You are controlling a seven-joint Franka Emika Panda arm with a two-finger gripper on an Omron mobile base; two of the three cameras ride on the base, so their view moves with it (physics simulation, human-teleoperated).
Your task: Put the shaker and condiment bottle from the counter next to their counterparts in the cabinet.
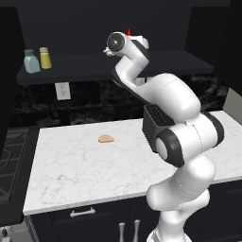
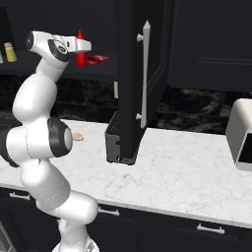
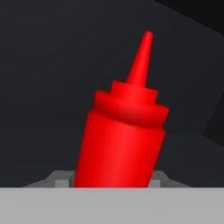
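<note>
My gripper (image 2: 81,51) is up at the dark cabinet (image 1: 156,64) shelf, shut on the red condiment bottle (image 2: 80,45). In the hand view the condiment bottle (image 3: 122,140) leans to the right between the finger tips, nozzle up. Its red tip (image 1: 128,32) pokes above the wrist in the left base view. A second red condiment bottle (image 2: 99,59) lies on its side on the shelf just right of the bottle. At the shelf's left end the yellow-olive shaker (image 1: 45,57) stands right beside the pale blue-grey shaker (image 1: 31,61).
The white marble counter (image 1: 85,170) lies below, with a small tan item (image 1: 106,139) on it. An open dark cabinet door (image 2: 140,74) with a long handle hangs to the right of the gripper. A pale appliance (image 2: 241,133) sits at the counter's far right.
</note>
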